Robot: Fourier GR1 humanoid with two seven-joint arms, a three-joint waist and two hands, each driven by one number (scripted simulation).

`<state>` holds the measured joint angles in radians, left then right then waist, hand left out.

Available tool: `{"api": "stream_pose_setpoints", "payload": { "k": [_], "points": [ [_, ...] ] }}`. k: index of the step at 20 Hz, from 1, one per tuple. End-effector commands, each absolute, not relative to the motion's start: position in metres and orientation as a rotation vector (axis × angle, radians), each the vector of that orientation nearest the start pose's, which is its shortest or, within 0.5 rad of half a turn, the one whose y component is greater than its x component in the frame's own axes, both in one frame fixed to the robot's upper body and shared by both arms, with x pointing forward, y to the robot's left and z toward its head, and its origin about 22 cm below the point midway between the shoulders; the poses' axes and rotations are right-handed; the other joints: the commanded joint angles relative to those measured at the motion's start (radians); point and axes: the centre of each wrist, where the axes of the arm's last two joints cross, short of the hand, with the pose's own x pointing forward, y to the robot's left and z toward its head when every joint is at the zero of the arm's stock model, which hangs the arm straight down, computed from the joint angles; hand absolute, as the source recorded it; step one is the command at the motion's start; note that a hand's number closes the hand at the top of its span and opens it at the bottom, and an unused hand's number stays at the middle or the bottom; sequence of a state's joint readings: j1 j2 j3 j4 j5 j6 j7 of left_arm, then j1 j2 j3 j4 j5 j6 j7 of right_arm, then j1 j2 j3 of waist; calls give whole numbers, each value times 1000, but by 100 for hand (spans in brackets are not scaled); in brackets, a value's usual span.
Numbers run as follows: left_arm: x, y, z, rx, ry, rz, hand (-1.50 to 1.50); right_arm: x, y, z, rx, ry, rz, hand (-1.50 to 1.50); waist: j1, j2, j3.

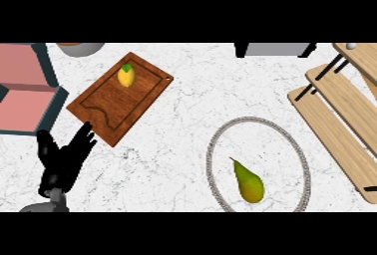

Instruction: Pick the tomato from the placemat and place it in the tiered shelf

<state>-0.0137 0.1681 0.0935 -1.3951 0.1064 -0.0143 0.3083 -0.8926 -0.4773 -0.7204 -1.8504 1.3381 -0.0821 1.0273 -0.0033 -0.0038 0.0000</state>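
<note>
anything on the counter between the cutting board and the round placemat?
No. In the head view, the marble counter is bare between the wooden cutting board and the round placemat. The placemat holds a pear, not a tomato.

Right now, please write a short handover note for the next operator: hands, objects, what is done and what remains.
Left hand: open, resting at lower left, holding nothing. Right hand: not in view.
No tomato shows; a green-yellow pear lies on the round grey-rimmed placemat.
A yellow lemon-like fruit sits on the brown wooden cutting board.
The light wooden tiered shelf at right holds no fruit.
Done: nothing. Left: pick and place.
</note>
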Motion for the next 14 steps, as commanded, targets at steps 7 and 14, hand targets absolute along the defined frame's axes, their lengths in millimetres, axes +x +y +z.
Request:
{"api": "stream_pose_setpoints", "payload": {
  "k": [7,14],
  "points": [
    [246,304,-20,117,-1105,60,0,136,-349,359,-1658,-1163,-1304,-150,-17,-5,0],
    [240,293,-42,111,-1096,96,0,73,-345,357,-1624,-1205,-1235,-150,-32,-9,-1]
  ]
}}
